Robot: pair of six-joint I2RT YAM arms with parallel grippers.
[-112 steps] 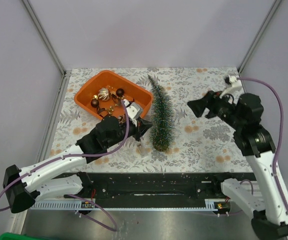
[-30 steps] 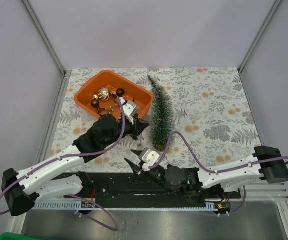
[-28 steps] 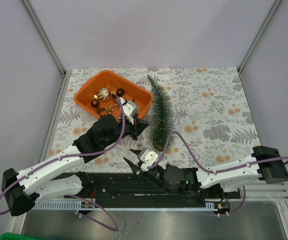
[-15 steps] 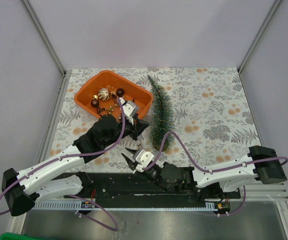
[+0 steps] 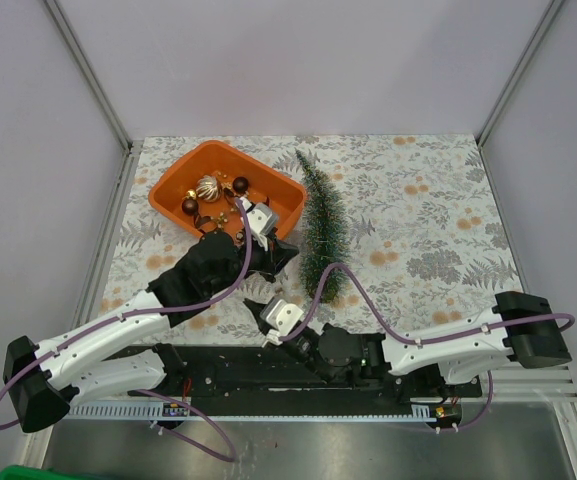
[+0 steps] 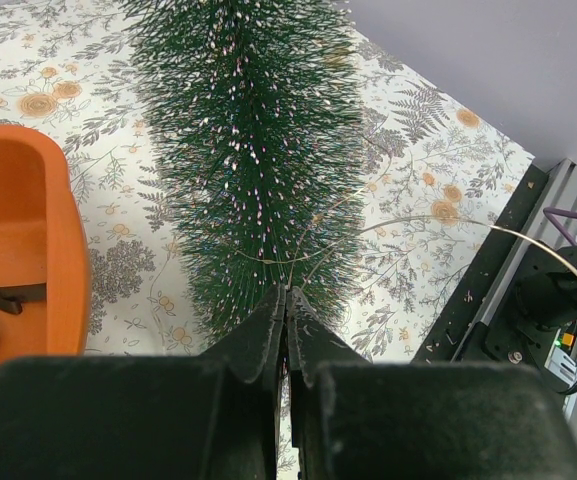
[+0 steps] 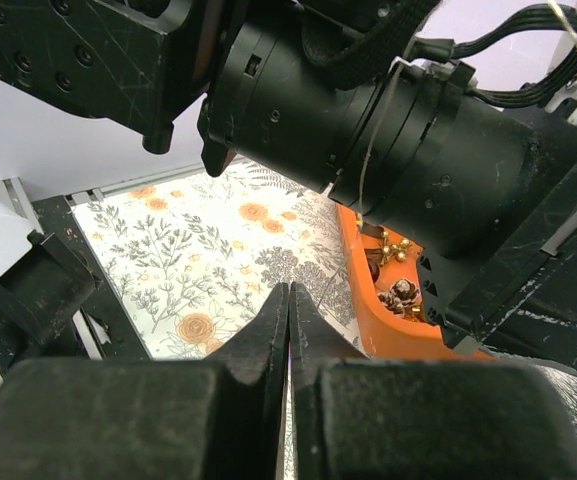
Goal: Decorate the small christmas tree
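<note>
The small christmas tree (image 5: 320,230) stands upright on the flowered table, its tip pointing up; in the left wrist view the tree (image 6: 258,130) is just beyond the jaws. My left gripper (image 5: 290,248) (image 6: 286,292) hovers by the tree, shut on a thin gold wire (image 6: 438,220) that loops off to the right. Well above the table toward the near edge, under the left wrist, my right gripper (image 5: 250,305) (image 7: 288,285) is shut. The wire (image 7: 368,150) hangs close to its tips; whether it is pinched does not show.
An orange tray (image 5: 183,170) (image 7: 408,320) at the back left holds a gold ball (image 5: 207,188), dark balls (image 5: 240,184) and a pinecone (image 7: 403,295). A black rail (image 5: 218,365) runs along the near edge. The left arm's body (image 7: 368,100) looms over the right gripper.
The right arm came down from the right side to the near edge. Its gripper slid left under the left wrist and closed. The left gripper stayed by the tree.
</note>
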